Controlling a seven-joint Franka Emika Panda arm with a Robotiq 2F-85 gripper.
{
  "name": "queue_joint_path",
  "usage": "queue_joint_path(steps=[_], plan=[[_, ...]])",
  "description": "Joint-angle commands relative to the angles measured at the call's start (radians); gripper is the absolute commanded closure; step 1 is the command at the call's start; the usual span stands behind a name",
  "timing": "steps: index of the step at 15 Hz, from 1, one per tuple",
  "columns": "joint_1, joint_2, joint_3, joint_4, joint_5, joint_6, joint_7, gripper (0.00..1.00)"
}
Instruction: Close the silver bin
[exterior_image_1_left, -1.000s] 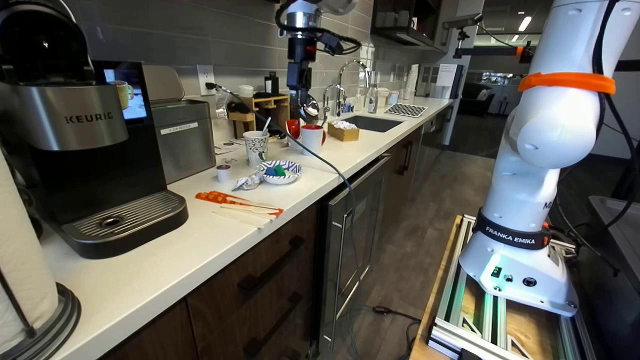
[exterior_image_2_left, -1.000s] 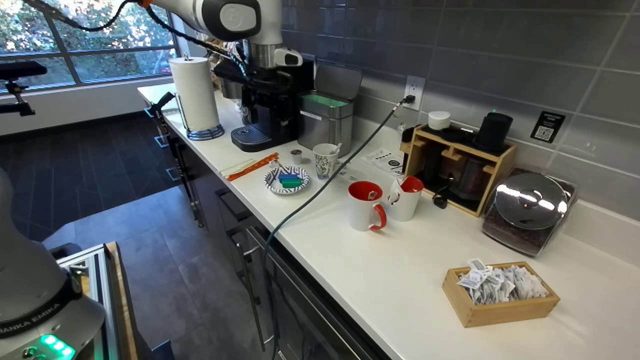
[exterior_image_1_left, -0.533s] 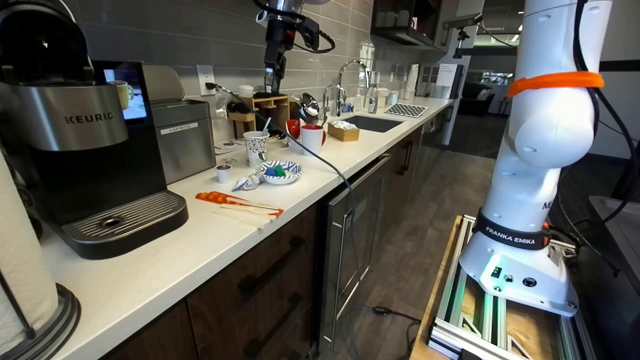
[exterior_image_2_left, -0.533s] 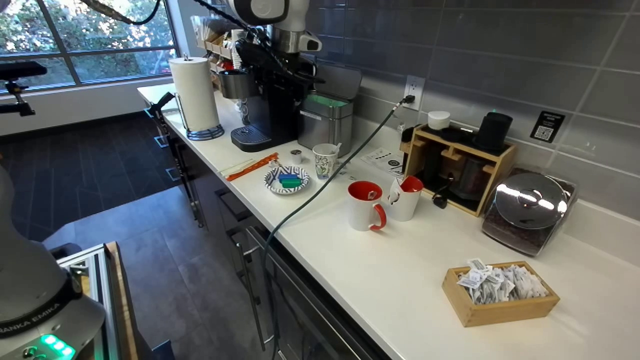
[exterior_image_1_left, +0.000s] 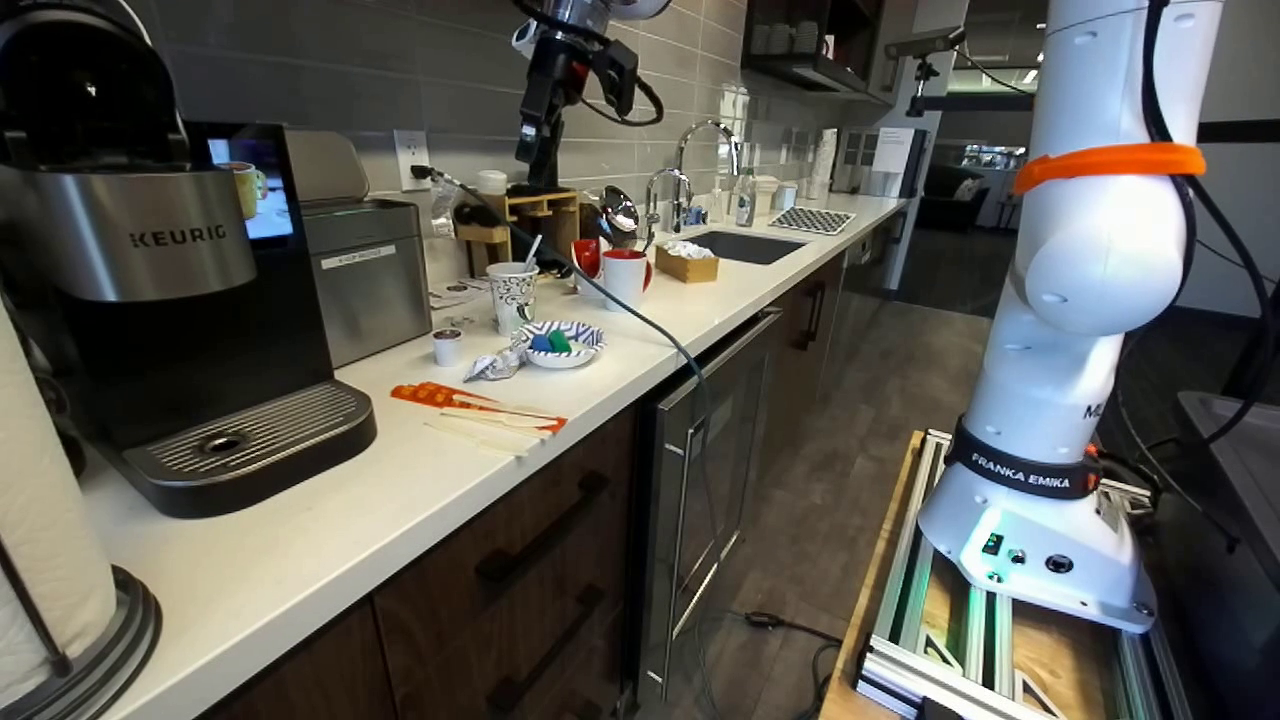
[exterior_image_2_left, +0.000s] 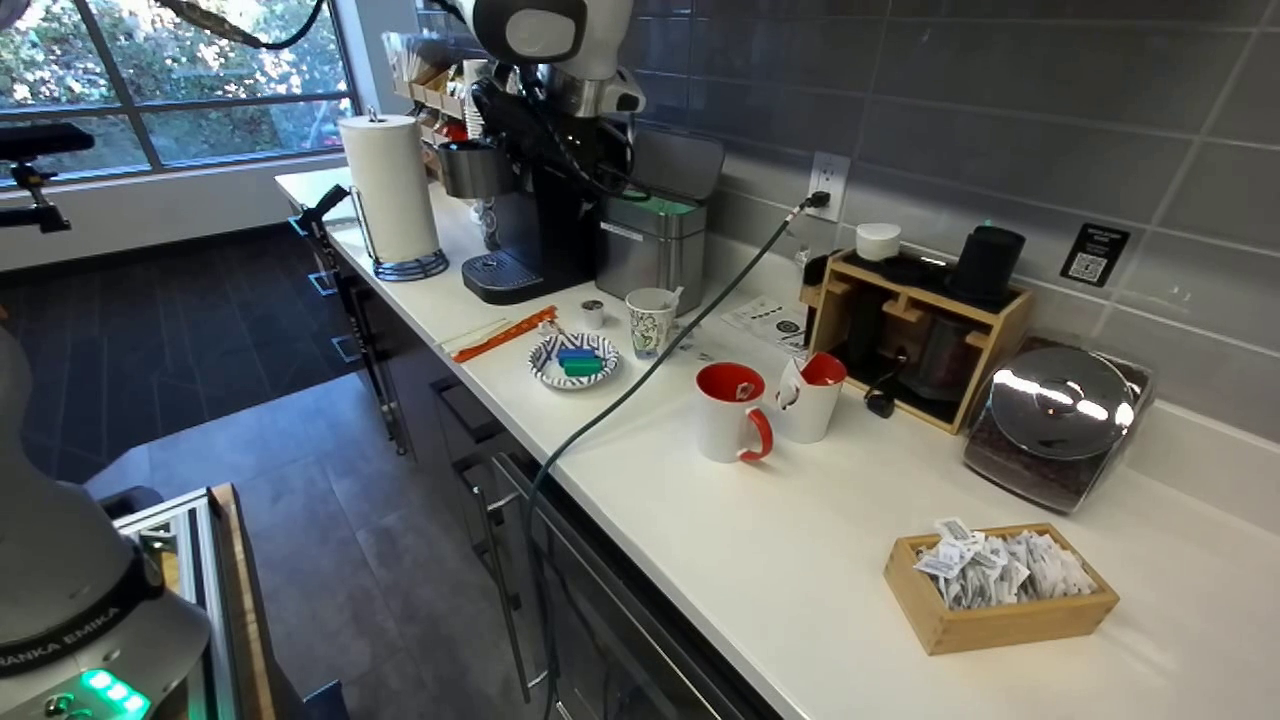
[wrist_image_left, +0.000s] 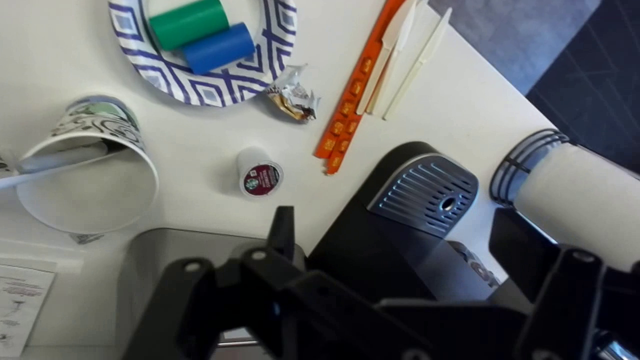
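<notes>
The silver bin (exterior_image_1_left: 372, 285) stands on the counter beside the black coffee machine (exterior_image_1_left: 190, 320). Its lid (exterior_image_1_left: 325, 165) is raised, leaning back toward the wall. The bin (exterior_image_2_left: 650, 255) shows a green liner inside its open top, with the raised lid (exterior_image_2_left: 690, 160) behind it. My gripper (exterior_image_1_left: 535, 165) is open and empty, in the air above counter height. In the wrist view the fingers of my gripper (wrist_image_left: 392, 220) are wide apart over the coffee machine. Part of the bin (wrist_image_left: 190, 250) shows beneath the left finger. The lid cannot be made out there.
A paper cup (exterior_image_2_left: 651, 320), a patterned plate (exterior_image_2_left: 574, 362) and two red-and-white mugs stand on the counter. A black cable (exterior_image_2_left: 640, 385) runs from the wall outlet across it. A paper towel roll (exterior_image_2_left: 392, 190) stands beyond the coffee machine. A wooden rack (exterior_image_2_left: 915, 330) stands near the wall.
The arm has moved up and toward the bin side, leftward in an exterior view. The wrist has turned, and both fingers now show apart. The bin and its lid have not moved.
</notes>
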Motion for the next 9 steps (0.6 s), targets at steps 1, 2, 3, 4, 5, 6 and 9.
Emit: queue_joint_path(steps=[1,2,3,4,5,6,9], plan=[[-0.070,0.069,-0.002,0.001,0.210,0.034,-0.145,0.00],[-0.084,0.090,-0.003,0.003,0.268,0.061,-0.174,0.00],[-0.095,0.104,0.000,-0.002,0.327,0.086,-0.206,0.00],[-0.103,0.115,0.004,-0.012,0.388,0.122,-0.242,0.00],[-0.106,0.124,0.010,-0.020,0.450,0.155,-0.278,0.00],[-0.105,0.136,0.016,-0.024,0.512,0.193,-0.316,0.00],[-0.086,0.187,0.039,-0.002,0.693,0.319,-0.447,0.00]])
